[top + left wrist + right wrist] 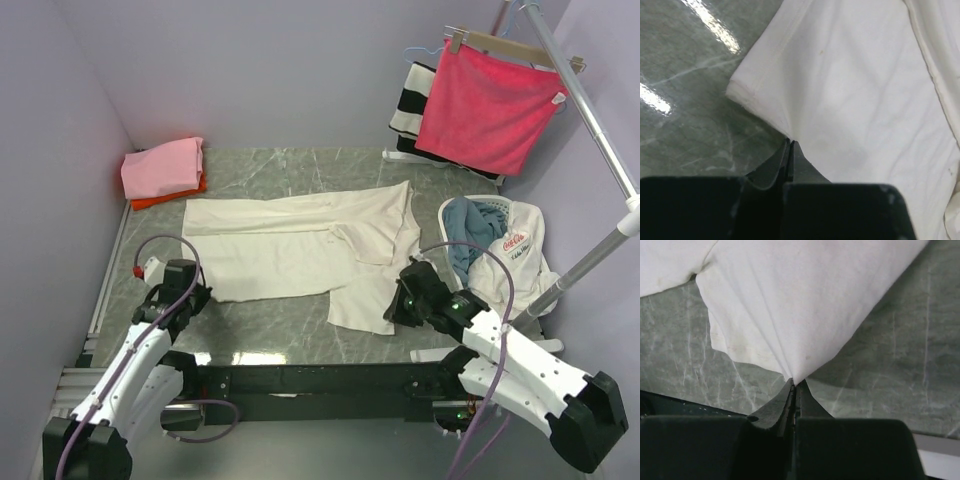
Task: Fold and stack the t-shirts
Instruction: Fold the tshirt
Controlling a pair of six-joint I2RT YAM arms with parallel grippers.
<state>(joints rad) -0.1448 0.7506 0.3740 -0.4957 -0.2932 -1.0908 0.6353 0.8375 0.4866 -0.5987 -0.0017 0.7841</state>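
A large cream t-shirt (pixel 300 245) lies spread across the green marble table (pixel 270 335), partly folded lengthwise. My left gripper (pixel 190 292) is shut on the shirt's near left edge; in the left wrist view the closed tips (pixel 790 142) pinch the cloth (pixel 850 90) beside its hemmed corner. My right gripper (pixel 400 300) is shut on the shirt's near right corner; in the right wrist view the tips (pixel 796 382) hold a bunched point of cloth (pixel 800 305) lifted off the table. A pink folded shirt (pixel 163 166) lies on an orange-red one (pixel 165 197) at the far left corner.
A bright red cloth (pixel 490 108) on a wooden hanger hangs at the back right, with a black-and-white striped cloth (pixel 412 105) behind it. A white basket (pixel 500 245) with blue and white clothes stands at the right. A metal rack pole (pixel 590 110) slants along the right side.
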